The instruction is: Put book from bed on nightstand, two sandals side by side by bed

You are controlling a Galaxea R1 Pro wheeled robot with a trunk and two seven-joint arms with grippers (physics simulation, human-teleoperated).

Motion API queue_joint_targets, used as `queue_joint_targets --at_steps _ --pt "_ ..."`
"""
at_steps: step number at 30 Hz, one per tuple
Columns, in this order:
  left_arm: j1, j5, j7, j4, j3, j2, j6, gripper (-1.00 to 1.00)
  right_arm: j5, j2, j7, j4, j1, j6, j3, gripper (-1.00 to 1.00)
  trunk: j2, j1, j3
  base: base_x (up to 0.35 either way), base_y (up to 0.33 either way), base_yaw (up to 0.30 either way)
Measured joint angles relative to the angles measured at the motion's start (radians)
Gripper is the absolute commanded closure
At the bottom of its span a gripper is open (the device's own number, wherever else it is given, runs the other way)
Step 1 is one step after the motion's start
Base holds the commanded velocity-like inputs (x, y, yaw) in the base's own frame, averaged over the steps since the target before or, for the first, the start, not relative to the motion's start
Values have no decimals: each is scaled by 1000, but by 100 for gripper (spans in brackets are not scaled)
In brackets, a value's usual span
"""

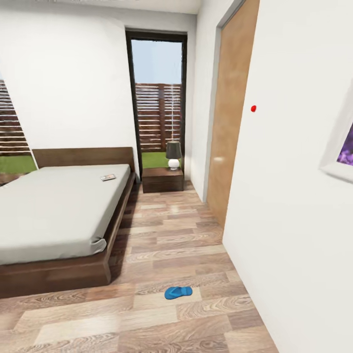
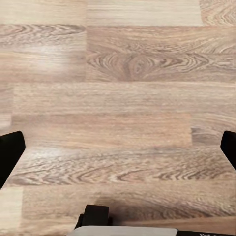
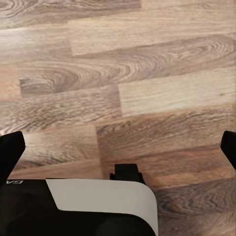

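Well, room: I am looking into the white-walled bedroom with its light brown wood-plank floor (image 1: 166, 235).
Bed: the large low bed with dark brown frame and pale grey mattress (image 1: 49, 211) stands at my left.
Nightstand: a small dark reddish-brown cabinet (image 1: 162, 179) sits beside the headboard, a lamp on top.
Sandal: one flat bright blue sandal (image 1: 177, 292) lies on the planks near me, well apart from the bed; I judge it light and bendy, best pinched across the sole edge.
Book: the small thin paperback (image 1: 108, 177) rests on the mattress near the headboard; light, stiff, grip along one edge.
Grippers: left gripper (image 2: 118, 147) and right gripper (image 3: 118, 147) both spread wide, holding nothing, above bare floor.
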Motion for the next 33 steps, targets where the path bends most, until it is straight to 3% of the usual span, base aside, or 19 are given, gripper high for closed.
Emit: queue_joint_targets --at_steps 33 --pt "0 -1 0 0 0 0 0 -100 1 0 0 0 0 0 1 -100 0 0 0 0 0 293"
